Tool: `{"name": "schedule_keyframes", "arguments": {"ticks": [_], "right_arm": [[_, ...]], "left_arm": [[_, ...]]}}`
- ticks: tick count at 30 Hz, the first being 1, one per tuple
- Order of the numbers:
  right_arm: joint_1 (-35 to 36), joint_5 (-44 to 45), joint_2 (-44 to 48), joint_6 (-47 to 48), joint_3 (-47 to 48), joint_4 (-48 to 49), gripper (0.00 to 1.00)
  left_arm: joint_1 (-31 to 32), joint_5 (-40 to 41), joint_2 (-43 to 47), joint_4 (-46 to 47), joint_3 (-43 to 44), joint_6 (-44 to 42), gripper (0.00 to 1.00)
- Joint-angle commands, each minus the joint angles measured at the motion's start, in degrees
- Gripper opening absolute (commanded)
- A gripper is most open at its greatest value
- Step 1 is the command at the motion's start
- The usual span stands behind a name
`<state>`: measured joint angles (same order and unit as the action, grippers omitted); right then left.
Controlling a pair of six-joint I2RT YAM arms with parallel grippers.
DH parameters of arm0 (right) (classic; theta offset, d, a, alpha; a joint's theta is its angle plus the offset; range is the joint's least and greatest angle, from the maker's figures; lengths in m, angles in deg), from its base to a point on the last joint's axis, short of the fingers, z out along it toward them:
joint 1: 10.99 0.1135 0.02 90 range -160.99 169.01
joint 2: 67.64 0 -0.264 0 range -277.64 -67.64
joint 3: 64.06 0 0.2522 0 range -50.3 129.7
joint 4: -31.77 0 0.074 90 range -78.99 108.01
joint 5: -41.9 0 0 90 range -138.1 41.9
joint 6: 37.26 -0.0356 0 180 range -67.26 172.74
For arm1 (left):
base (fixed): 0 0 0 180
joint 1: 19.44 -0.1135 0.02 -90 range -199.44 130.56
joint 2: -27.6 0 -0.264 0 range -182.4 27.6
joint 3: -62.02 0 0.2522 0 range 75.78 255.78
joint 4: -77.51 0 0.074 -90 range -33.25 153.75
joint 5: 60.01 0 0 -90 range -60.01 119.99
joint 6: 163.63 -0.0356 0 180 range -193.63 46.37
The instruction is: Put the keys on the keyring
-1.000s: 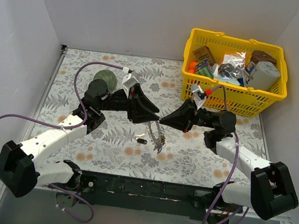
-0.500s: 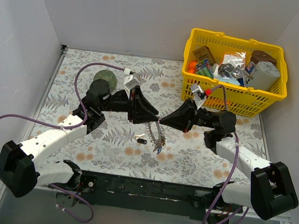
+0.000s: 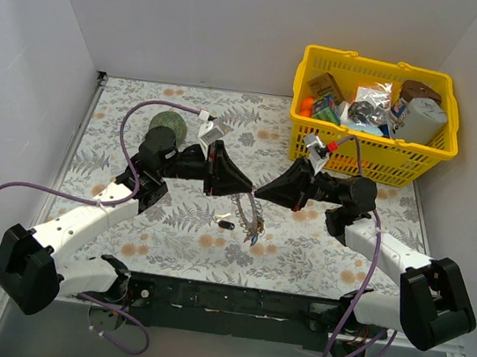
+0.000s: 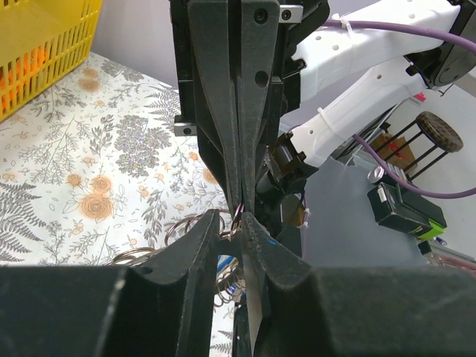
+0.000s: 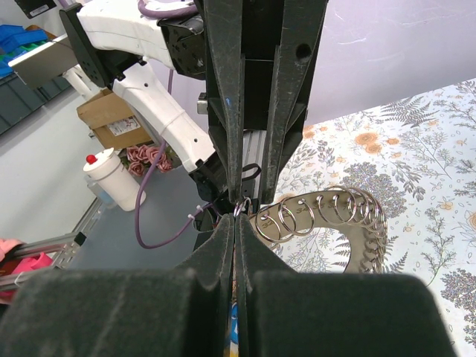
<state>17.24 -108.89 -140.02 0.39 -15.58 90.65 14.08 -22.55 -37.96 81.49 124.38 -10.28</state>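
Note:
My two grippers meet tip to tip above the middle of the table. The keyring (image 3: 250, 211), a wide grey band with several small split rings, hangs under them; it also shows in the right wrist view (image 5: 327, 212). My left gripper (image 3: 247, 190) is still slightly open, closing on the band's end (image 4: 232, 223). My right gripper (image 3: 262, 191) is shut (image 5: 235, 219) on a small split ring at the band's end, with a blue key head (image 5: 233, 318) hanging below it. Other keys (image 3: 252, 230) dangle from the band. A black key (image 3: 225, 224) lies loose on the table.
A green ball (image 3: 168, 122) sits at the back left behind my left arm. A yellow basket (image 3: 383, 159) full of items stands at the back right. White walls close in the table's left, back and right sides.
The left gripper has closed further, and the hanging keyring and keys have swung a little. The right arm has hardly moved.

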Motion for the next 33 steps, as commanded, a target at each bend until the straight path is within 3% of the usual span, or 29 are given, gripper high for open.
{"name": "schedule_keyframes", "arguments": {"ticks": [1,11,20,23,33], "right_arm": [[0.1,0.9,0.8,-0.6,0.9,9.1,0.01],[0.1,0.9,0.4,-0.6,1.2,9.2,0.01],[0.2,0.9,0.0,-1.0,1.4,9.4,0.01],[0.1,0.9,0.0,-1.0,1.6,9.3,0.01],[0.1,1.4,-0.1,-0.6,1.1,8.7,0.01]], "left_arm": [[0.2,-1.0,0.4,-1.0,0.4,-1.3,0.17],[0.1,-2.0,-0.1,-2.3,0.7,-2.1,0.07],[0.2,-3.4,-1.0,-3.1,1.5,-2.5,0.08],[0.2,-3.7,-1.2,-3.1,1.6,-2.5,0.0],[0.2,-0.9,0.8,-4.4,1.1,-4.5,0.0]]}}
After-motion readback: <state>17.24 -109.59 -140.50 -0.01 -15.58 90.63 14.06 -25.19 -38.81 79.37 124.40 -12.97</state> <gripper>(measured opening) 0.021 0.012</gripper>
